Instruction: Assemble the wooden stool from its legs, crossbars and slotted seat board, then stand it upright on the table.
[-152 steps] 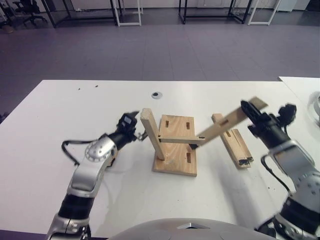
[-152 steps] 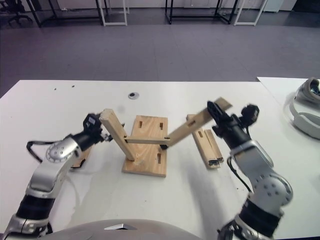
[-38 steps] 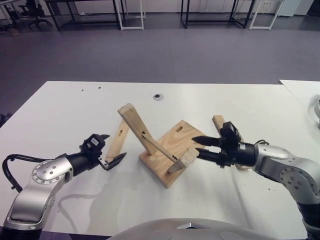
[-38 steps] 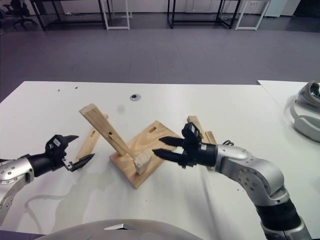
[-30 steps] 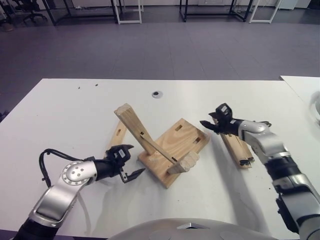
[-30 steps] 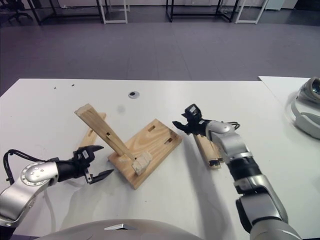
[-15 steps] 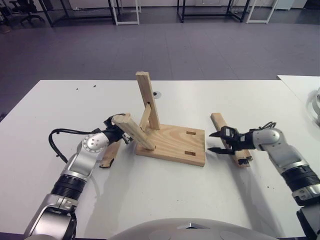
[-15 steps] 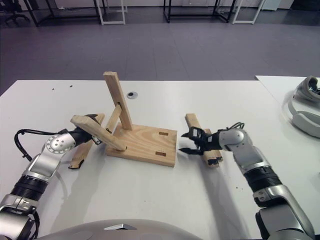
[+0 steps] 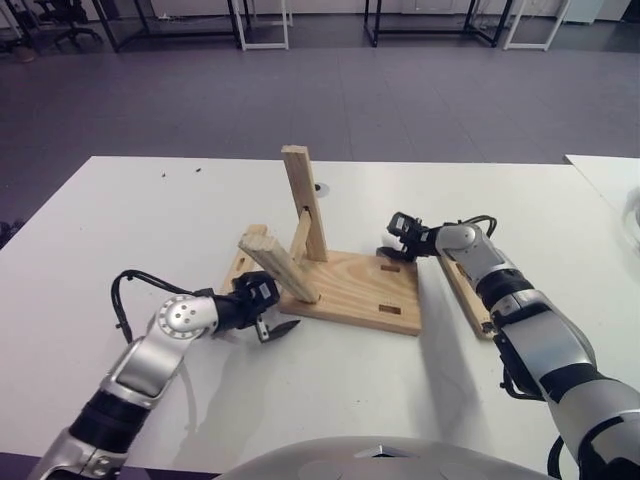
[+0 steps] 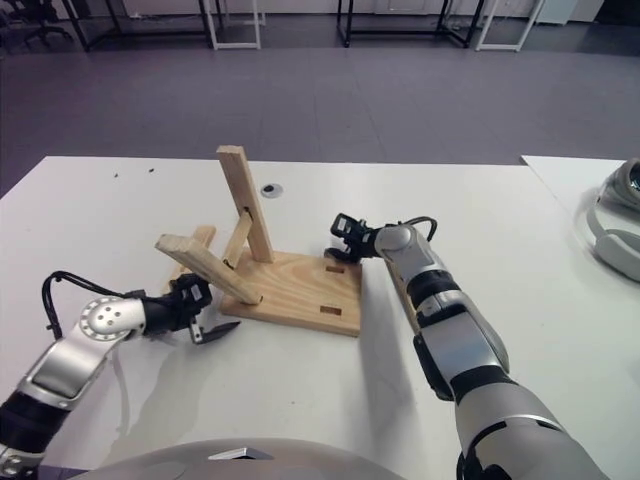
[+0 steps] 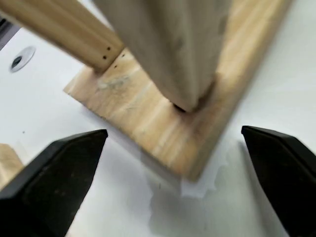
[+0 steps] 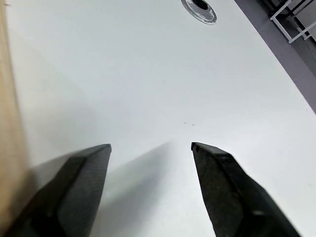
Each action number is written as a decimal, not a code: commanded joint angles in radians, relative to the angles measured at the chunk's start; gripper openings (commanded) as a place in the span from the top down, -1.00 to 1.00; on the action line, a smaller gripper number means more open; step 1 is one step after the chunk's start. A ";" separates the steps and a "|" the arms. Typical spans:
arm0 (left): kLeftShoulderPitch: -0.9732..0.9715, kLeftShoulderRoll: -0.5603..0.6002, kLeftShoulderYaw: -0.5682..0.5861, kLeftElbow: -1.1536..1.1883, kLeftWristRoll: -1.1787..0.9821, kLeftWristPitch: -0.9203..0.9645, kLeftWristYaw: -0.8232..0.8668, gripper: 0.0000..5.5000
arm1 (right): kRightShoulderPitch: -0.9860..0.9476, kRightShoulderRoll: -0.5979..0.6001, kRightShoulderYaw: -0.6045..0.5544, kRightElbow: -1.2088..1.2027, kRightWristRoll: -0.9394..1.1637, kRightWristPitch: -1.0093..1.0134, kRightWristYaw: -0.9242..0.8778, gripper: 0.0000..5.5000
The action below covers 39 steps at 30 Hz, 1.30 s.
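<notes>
No text, number or sign can be read in these views. The seat board (image 9: 355, 295) and the legs (image 9: 303, 200) show only bare wood grain. The table (image 9: 120, 220) is plain white, without any label.

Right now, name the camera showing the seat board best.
Left eye view: nearly the whole seat board shows, with both empty slots. Right eye view shows the same. Left wrist view catches one corner; right wrist view, perhaps its edge.
</notes>
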 commanded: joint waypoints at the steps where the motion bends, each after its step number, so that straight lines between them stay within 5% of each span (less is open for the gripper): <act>1: -0.160 -0.147 -0.040 0.243 0.134 -0.090 0.201 -0.82 | 0.076 -0.031 0.026 -0.030 0.002 -0.024 0.238 -0.11; 4: -0.278 -0.245 -0.015 0.452 0.174 -0.156 0.345 -0.82 | 0.146 -0.057 -0.006 -0.147 0.049 -0.004 0.286 -0.11; 7: -0.240 -0.263 0.006 0.435 0.160 -0.170 0.361 -0.82 | 0.206 -0.082 -0.080 -0.287 0.060 0.049 0.128 -0.11; 12: -0.142 -0.222 0.046 0.252 0.168 -0.098 0.356 -0.82 | 0.363 -0.175 -0.437 -0.600 0.281 0.321 -0.080 -0.11; 16: -0.141 -0.265 0.101 0.165 0.118 -0.038 0.371 -0.82 | 0.484 -0.218 -0.584 -0.604 0.378 0.446 -0.124 -0.11; 35: -0.051 -0.294 0.169 0.065 0.082 0.041 0.393 -0.82 | 0.844 -0.122 -0.629 -1.036 0.491 0.722 -0.270 -0.11; 39: -0.049 -0.305 0.173 0.026 0.070 0.063 0.395 -0.82 | 0.917 -0.129 -0.579 -1.086 0.440 0.769 -0.311 0.15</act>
